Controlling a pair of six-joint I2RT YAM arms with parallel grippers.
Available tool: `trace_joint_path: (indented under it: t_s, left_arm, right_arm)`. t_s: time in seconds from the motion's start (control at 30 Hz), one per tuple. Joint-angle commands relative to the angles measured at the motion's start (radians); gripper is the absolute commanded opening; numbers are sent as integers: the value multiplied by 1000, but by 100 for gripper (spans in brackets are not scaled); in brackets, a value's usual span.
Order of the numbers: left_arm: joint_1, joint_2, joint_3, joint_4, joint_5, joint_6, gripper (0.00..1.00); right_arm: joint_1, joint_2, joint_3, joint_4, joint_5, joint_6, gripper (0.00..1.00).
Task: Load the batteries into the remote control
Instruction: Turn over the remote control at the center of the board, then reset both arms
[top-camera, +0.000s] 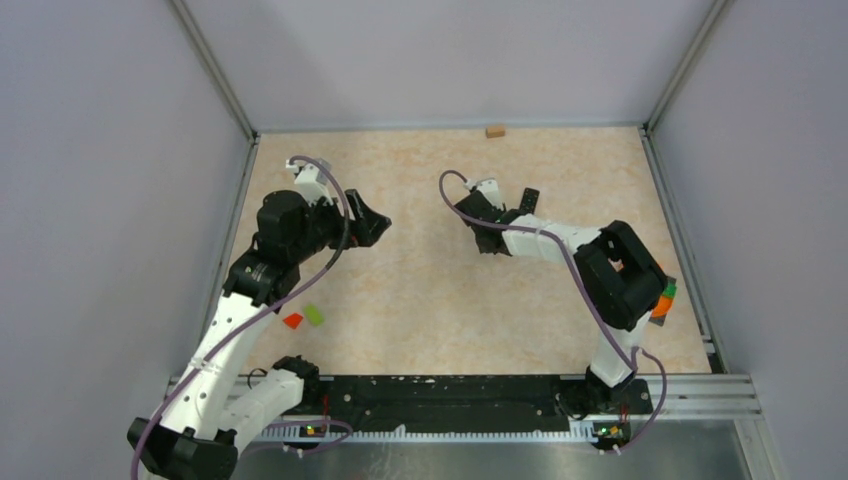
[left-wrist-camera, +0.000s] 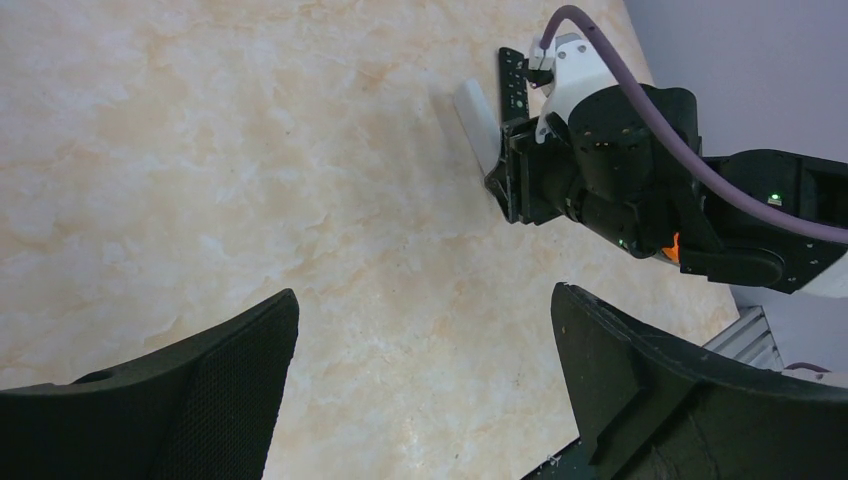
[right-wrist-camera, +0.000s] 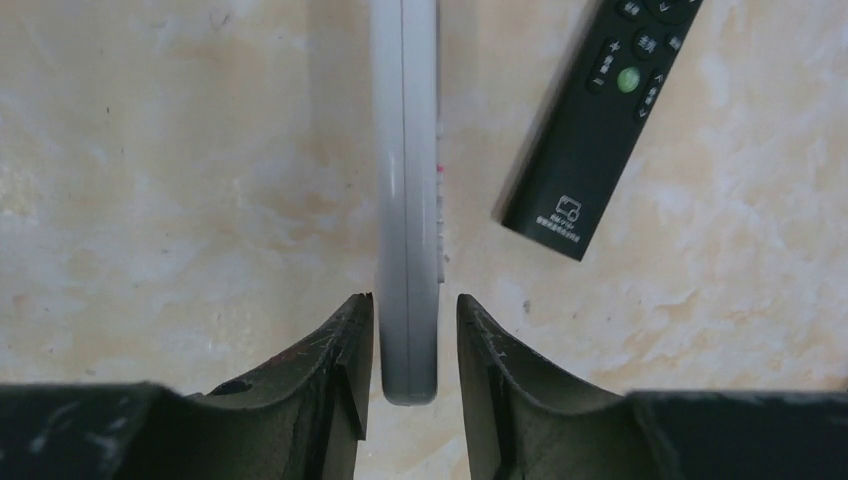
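The left hand (top-camera: 368, 224) hangs wide and empty over the left part of the tabletop (top-camera: 440, 300), toward the far edge and well apart from both remotes. Nearer the middle, the right hand (right-wrist-camera: 412, 305) is narrowed around the near end of the grey remote (right-wrist-camera: 405, 200), which stands on its thin edge. Its long axis runs straight out from the fingers. One finger touches it and a sliver of gap shows at the other, so I cannot tell if it is clamped. Just right of it lies a black remote (right-wrist-camera: 590, 130), slanted. No batteries can be made out, and the right arm is clearly the nearer one.
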Motion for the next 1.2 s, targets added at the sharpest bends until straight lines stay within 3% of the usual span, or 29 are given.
trace_joint_path:
  t_s: [0.0,0.2,0.37,0.57,0.63,0.73,0.93,1.17]
  left_arm:
    - [2,1,44,-20,-6,23,99]
    - [1,-10,40,-23,-36,18,99]
    - [1,-12,51,-36,-53,18,99]
    - [2,-43,74,-66,-105,8,99]
    - [0,-63,73,-73,-154,13,99]
    - [1,-91,72,-92,-242,17,99]
    - [0,-147,71,-105,-329,34,99]
    - [0,-225,80,-111,-393,58,99]
  right_arm:
    - [32,14,9,-12,1,-4,39]
    - [34,-34,9,0,-63,-17,46]
    - [34,-78,23,1,-213,-40,57]
    - [19,-254,-60,27,-304,-2,66]
    - [1,-353,-114,32,-277,27,70]
    - [-26,-535,-190,2,-166,66,91]
    - [-49,-871,-241,-187,111,119,94]
    - [-52,-1206,-178,-394,347,146,95]
